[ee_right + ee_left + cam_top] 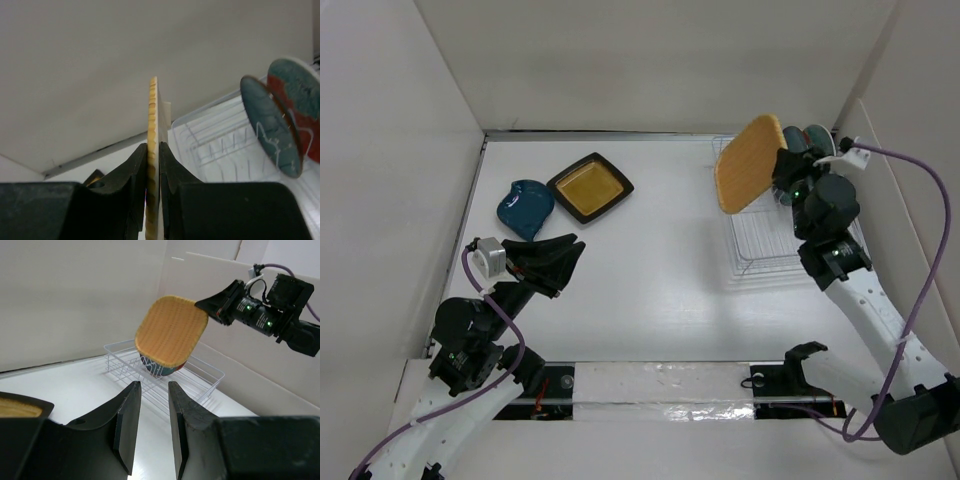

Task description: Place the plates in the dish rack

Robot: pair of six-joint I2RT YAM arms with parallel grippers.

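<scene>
The right gripper [782,165] clamps the tan wooden plate [748,165] by its edge and holds it on edge in the air above the white wire dish rack [765,245] at the far right of the table [650,260]. The right wrist view shows both fingers pressed flat against the plate's two faces. A dark teal plate [270,125] and a red plate [300,95] with a teal pattern stand upright in the far end of the rack.

The step in hand looks like slotting the wooden plate in on the near side of those two. Doing it well likely means keeping the plate vertical and parallel to the standing pair, lining its lower edge up with a free gap between prongs, and lowering it straight down. The grip should let go only once the rim rests on the wires. A tilt could knock the teal plate.

The right arm reaches far, with its wrist turned so the fingers point left. The left gripper [153,390] is held high at the near left, jaws parted and holding nothing, near the glossy blue dish [525,207] and the black-rimmed square dish [590,187] lying on the table.
</scene>
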